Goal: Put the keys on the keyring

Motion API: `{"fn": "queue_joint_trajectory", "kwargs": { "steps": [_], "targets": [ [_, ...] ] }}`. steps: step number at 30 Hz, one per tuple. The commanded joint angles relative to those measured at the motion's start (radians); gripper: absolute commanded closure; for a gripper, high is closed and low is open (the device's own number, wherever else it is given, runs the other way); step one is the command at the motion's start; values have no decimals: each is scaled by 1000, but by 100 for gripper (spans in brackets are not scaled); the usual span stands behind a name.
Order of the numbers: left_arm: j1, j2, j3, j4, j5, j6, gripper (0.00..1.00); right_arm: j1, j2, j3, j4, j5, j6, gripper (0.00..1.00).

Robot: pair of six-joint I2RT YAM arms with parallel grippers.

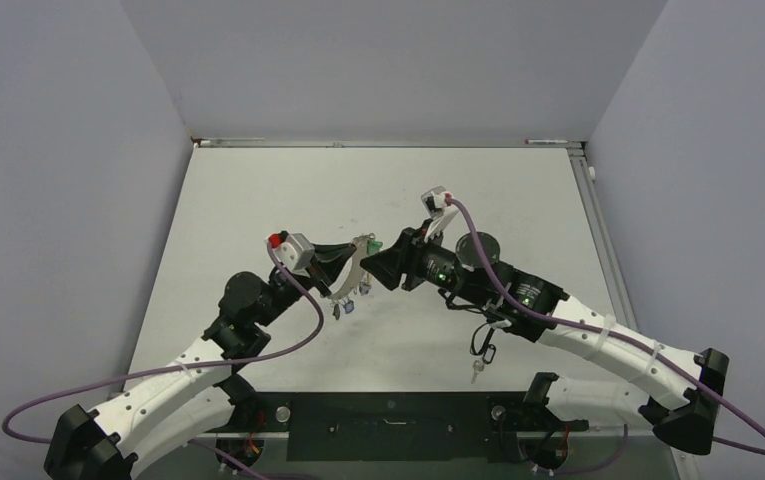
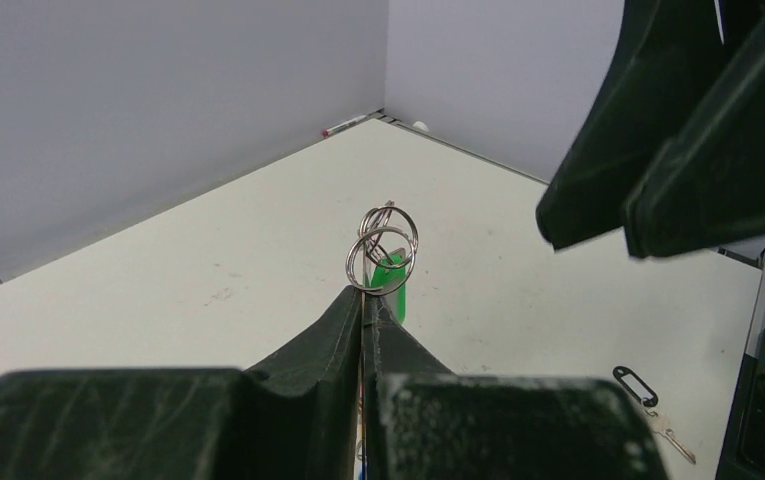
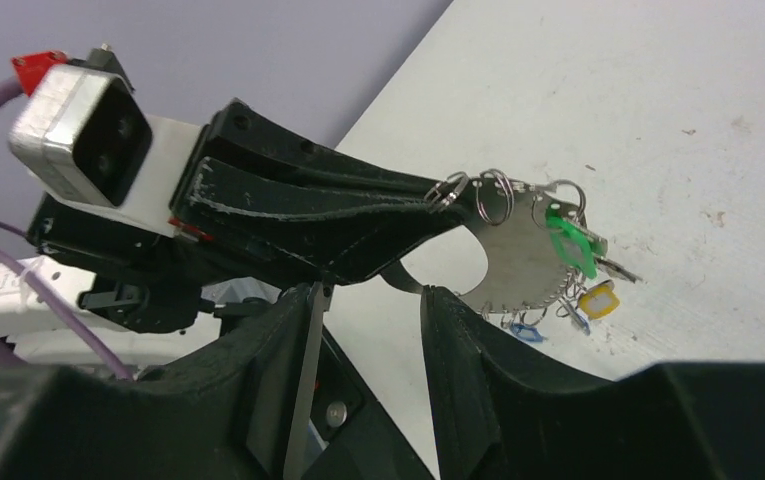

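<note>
Two left fingers (image 2: 328, 335) clamp the keyring (image 3: 518, 250) above the surface (image 1: 258, 200), tagged keys (image 3: 568, 245) dangling from it. Right fingers (image 3: 463, 340) stand half parted just beside it, gripping nothing. A black-tagged key (image 1: 483, 355) lies apart on the surface.

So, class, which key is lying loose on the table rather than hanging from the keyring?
The black-tagged key, alone on the table; the green, yellow and blue ones hang from the keyring in the left gripper.
</note>
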Motion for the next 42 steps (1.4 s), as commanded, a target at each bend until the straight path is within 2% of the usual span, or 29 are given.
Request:
{"fn": "queue_joint_trajectory", "kwargs": {
  "steps": [1,6,13,22,27,30,33,38,42],
  "targets": [
    [14,-13,10,84,-34,-49,100,92,4,-52,178,263,77,59],
    [19,-20,8,83,-25,-54,100,160,53,-42,231,394,97,59],
    [20,-35,1,80,-15,-48,100,173,93,7,191,492,98,61],
    [21,-57,2,58,21,8,100,174,105,16,194,489,96,67],
    [19,-99,20,-32,102,199,100,174,118,71,134,435,37,68],
    [18,-126,40,-120,191,320,100,167,114,132,17,392,-35,67],
    [19,-164,33,-125,232,355,100,117,107,223,-132,287,-117,66],
    [19,-202,21,-136,287,403,100,-140,136,331,-326,-163,-161,63],
    [19,-217,25,-171,361,451,100,-282,202,389,-453,-415,-198,65]
  ]
}}
